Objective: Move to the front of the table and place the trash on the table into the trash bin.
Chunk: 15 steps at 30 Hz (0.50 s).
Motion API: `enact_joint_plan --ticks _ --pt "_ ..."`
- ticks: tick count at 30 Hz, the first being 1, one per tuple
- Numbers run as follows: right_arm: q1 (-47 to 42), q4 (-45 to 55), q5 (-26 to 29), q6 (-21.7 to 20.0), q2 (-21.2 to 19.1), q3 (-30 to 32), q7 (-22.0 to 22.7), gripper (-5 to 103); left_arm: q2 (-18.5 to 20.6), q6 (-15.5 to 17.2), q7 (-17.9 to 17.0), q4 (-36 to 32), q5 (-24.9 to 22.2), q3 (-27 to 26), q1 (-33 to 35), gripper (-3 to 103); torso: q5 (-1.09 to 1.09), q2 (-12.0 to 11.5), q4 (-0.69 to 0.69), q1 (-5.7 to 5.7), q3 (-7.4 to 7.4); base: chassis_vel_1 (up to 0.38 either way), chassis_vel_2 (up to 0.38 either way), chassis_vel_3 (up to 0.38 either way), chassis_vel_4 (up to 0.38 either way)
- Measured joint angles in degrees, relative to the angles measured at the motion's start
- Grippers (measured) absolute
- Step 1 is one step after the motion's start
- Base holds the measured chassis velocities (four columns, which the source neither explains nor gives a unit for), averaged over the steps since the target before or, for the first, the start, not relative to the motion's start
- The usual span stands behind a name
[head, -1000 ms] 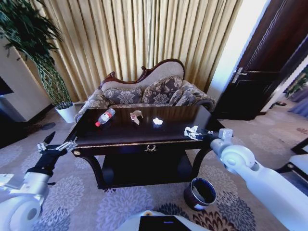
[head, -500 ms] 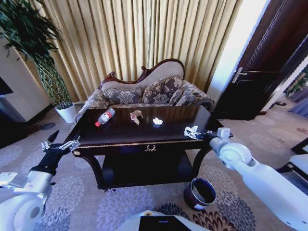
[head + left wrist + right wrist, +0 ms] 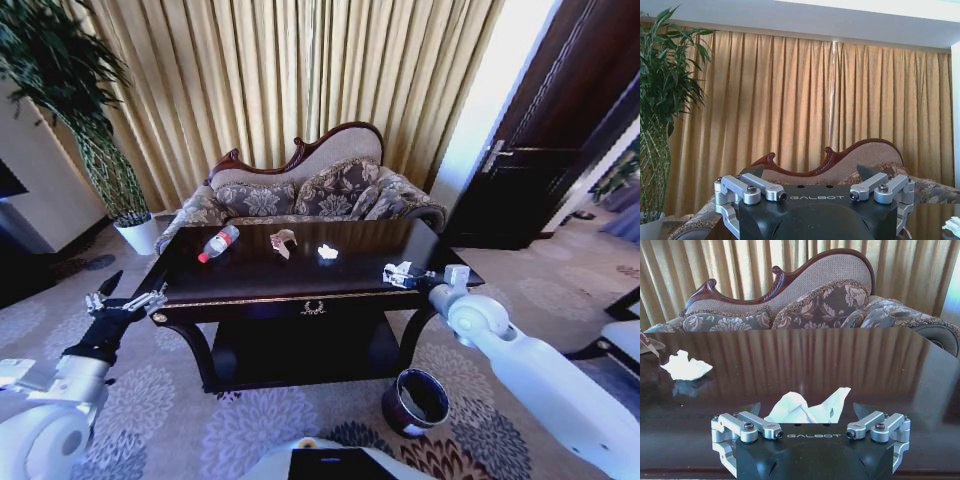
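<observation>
Right gripper straddles the crumpled white paper wad on the dark glossy surface, fingers released; clench squarely, then lift straight up.

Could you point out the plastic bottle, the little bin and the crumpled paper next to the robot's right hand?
Plastic bottle [image 3: 218, 243], head view: on its red label, mid-body.
Trash bin [image 3: 401, 413], head view: on its dark outer wall.
Crumpled paper [image 3: 805, 407], right wrist view: on the white wad's middle, between the open fingers of the right hand [image 3: 810, 416].
</observation>
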Motion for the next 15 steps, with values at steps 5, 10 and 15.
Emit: enact_joint_plan --ticks 5,10,15 --pt "1.12 -1.19 -0.66 0.0 0.54 -1.33 0.06 100 0.0 0.01 0.06 0.0 0.01 -0.14 0.07 100 0.0 0.0 0.0 0.0 0.0 0.0 0.0 0.0 0.0" --pt "1.5 -2.36 -1.36 0.0 0.73 -1.8 0.06 100 0.0 0.01 0.12 0.05 0.01 -0.14 0.02 100 0.0 0.0 0.0 0.0 0.0 0.0 0.0 0.0 0.0" --pt "1.89 -3.32 -1.71 0.0 0.86 -2.08 0.06 100 0.05 0.01 0.19 0.11 0.01 -0.07 -0.08 100 0.0 0.0 0.0 0.0 0.0 0.0 0.0 0.0 0.0"
